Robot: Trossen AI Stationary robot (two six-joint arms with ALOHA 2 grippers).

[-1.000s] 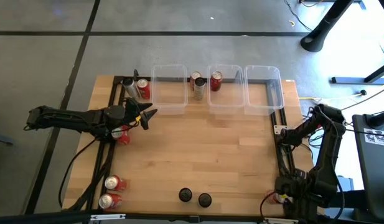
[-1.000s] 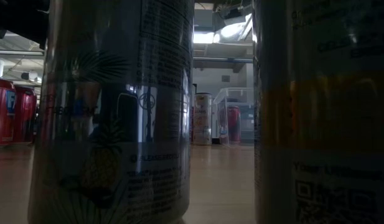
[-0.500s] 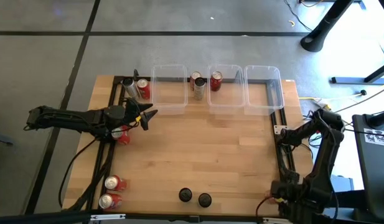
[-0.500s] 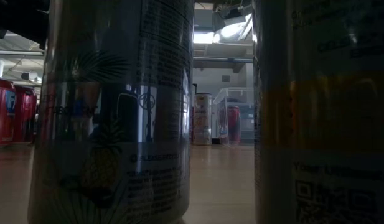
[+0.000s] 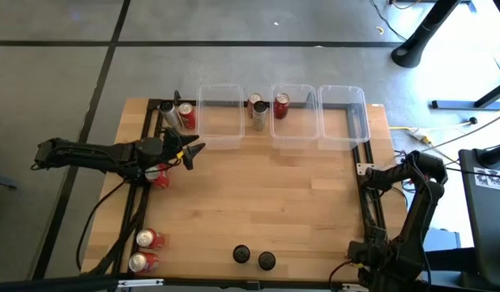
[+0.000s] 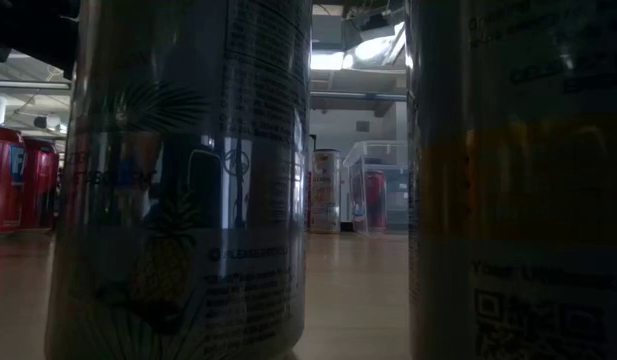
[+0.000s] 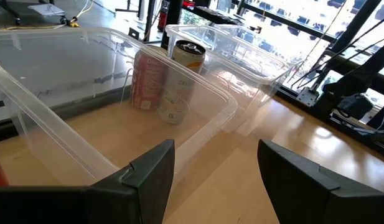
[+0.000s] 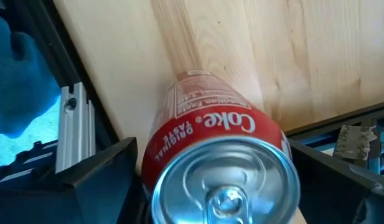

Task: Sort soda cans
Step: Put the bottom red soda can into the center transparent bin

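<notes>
Grey floor surrounds a light wooden table (image 5: pixel 258 203) edged by a black frame. Soda cans stand scattered over it: a red can (image 8: pixel 220 168) lies between the spread fingers of the right gripper (image 8: pixel 220 186) at the table's near right corner, its silver top toward the wrist camera; the fingers stand wide on either side of the can, and whether they press it cannot be told. In the high view that gripper sits low at the corner, with only a sliver of red showing beside it.

Two black-topped cans (image 5: pixel 254 257) stand side by side at the near edge, close to the low camera, where they fill that view as a dark can with a pineapple print (image 6: pixel 183 180) and a second one (image 6: pixel 518 180). Two red cans (image 5: pixel 143 250) rest at the near left corner, another red one (image 5: pixel 159 177) lies just under the left arm, and a pair (image 5: pixel 177 115) stands at the far left corner.

Three clear bins (image 5: pixel 284 134) line the far edge. A red can (image 5: pixel 280 105) and a pale can (image 5: pixel 258 113) sit around the gap between the left and middle bins.

Near the left bin hangs the left gripper (image 5: pixel 189 149), fingers (image 7: pixel 148 174) apart and holding nothing.
</notes>
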